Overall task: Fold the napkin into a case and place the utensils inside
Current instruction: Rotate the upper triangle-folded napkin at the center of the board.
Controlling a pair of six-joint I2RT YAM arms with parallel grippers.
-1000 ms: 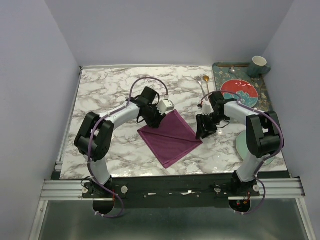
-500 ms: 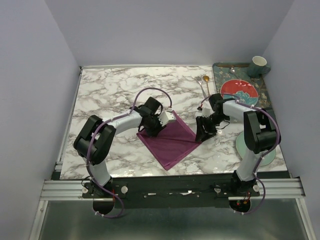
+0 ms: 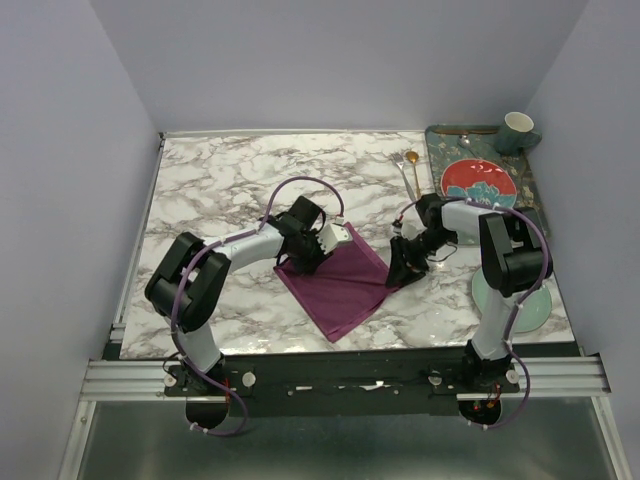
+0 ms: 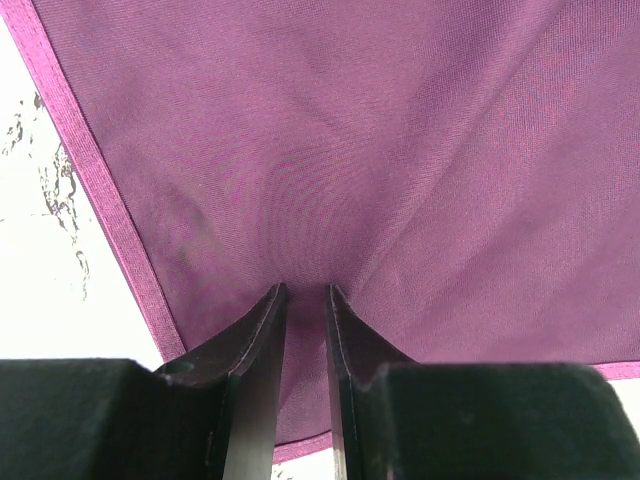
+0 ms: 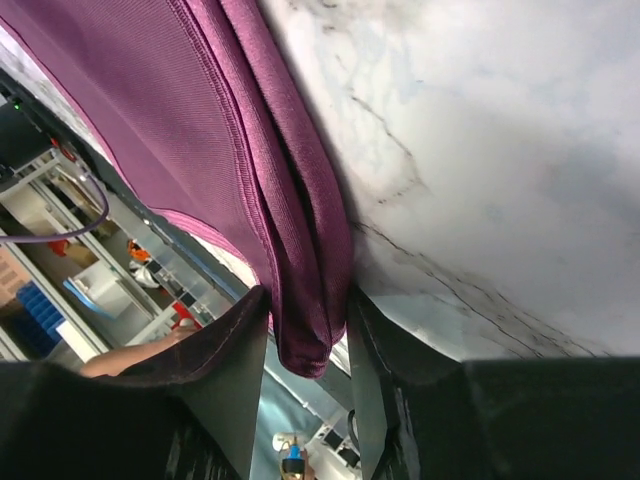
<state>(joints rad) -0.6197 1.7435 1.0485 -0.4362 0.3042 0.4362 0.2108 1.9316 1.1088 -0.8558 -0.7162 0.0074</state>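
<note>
Napkin [image 3: 345,285] lay on the marble bench [image 3: 220,190], left fingers [image 4: 255,350] pinching its upper-left edge and right fingers [image 5: 225,380] clamping its bunched right corner.

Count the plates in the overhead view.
2. A red patterned plate sits on the tray at the far right; a pale green plate lies nearer, partly hidden behind the right arm.

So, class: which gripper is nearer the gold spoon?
Right. The right gripper holds the napkin corner on the near side of the gold spoon; the left gripper pinches the napkin farther left.
</note>
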